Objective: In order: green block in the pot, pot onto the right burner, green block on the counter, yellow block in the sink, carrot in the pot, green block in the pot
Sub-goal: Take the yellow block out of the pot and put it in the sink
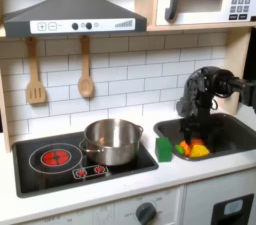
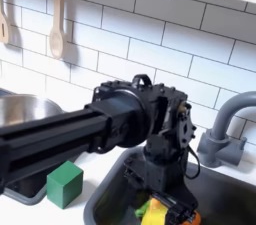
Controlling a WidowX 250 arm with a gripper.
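ARM: black, enters from the first exterior view's right, elbow raised, forearm angled downward | WRIST: pitched steeply down, near vertical in both exterior views | GRIPPER (image 1: 193,141): pointing down, lowest part of arm (image 2: 60,139) | FINGERS (image 2: 172,205): low in second exterior view; jaw state not discernible

My arm (image 2: 70,134) and gripper (image 1: 194,139) are matte black. Green block (image 2: 65,184) is bright green, sits on the off-white counter (image 1: 150,181). Sink (image 1: 235,134) is dark grey; yellow block (image 1: 198,150) and orange carrot (image 1: 184,149) show inside it. Pot (image 1: 111,140) is shiny steel on the black stovetop (image 1: 40,174), red ring burner (image 1: 54,156) at its 9 o'clock. Wall tiles (image 1: 130,69) are white with grey grout. Faucet (image 2: 228,129) is grey.
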